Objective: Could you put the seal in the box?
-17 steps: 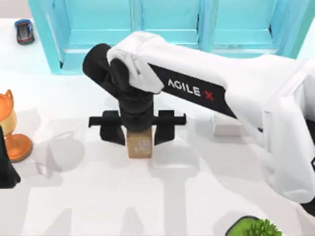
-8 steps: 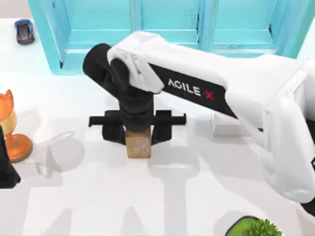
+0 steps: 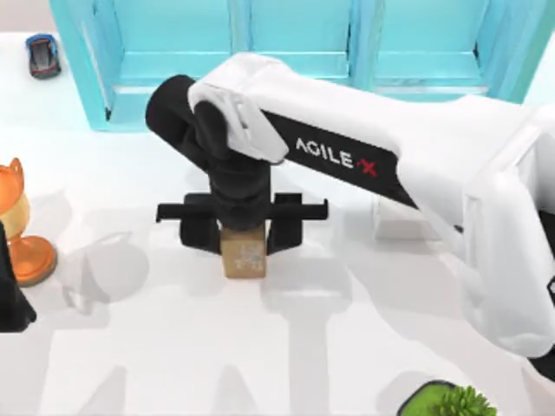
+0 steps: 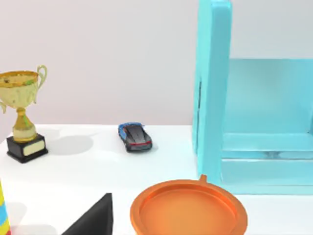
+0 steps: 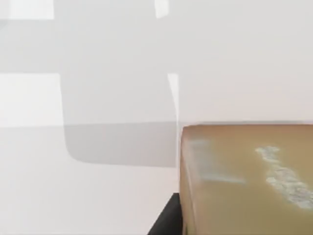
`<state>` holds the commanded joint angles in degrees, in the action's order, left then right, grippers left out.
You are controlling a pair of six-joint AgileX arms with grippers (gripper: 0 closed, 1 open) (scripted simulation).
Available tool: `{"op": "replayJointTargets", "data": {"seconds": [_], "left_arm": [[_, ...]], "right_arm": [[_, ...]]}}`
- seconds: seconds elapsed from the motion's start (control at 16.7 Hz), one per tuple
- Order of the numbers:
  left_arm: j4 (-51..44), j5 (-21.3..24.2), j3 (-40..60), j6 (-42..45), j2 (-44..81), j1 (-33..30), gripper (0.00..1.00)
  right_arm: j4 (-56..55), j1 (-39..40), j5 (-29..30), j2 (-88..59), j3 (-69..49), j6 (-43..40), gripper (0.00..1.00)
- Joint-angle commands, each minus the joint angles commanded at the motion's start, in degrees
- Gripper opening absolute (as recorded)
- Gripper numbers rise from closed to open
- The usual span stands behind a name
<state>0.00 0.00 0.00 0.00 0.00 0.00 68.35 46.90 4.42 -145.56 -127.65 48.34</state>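
The seal (image 3: pixel 244 256) stands upright mid-tabletop, nearer the far edge. It looks like a small, stiff, light block with flat sides fit for pinching. The right gripper (image 3: pixel 242 230) grips it, fingers closed on either side. The white tabletop (image 3: pixel 173 347) around is bare and smooth.

White table (image 3: pixel 173 347), seal (image 3: pixel 244 256), toy car (image 3: pixel 42 54), trophy (image 4: pixel 22 120), turquoise shelf (image 3: pixel 295 52)

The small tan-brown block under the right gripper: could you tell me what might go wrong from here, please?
1. The small tan-brown block sits between the right gripper's open fingers; an off-centre close could tip it.
2. The big turquoise shelf unit stands just behind, so a high lift might clip it.
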Motion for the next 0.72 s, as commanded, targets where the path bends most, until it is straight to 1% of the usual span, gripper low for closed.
{"op": "replayJointTargets", "data": {"seconds": [0.18,0.54,0.72], "left_arm": [[0.0,0.0,0.0,0.0,0.0,0.0,1.00],[0.0,0.0,0.0,0.0,0.0,0.0,1.00],[0.0,0.0,0.0,0.0,0.0,0.0,1.00]], "right_arm": [[4.8,-0.4,0.2,-1.6,-5.8,0.6,0.00],[21.1,-0.2,0.2,-6.3,-28.6,0.3,0.00],[27.6,-0.1,0.1,-7.9,-36.3,-0.1,0.00]]}}
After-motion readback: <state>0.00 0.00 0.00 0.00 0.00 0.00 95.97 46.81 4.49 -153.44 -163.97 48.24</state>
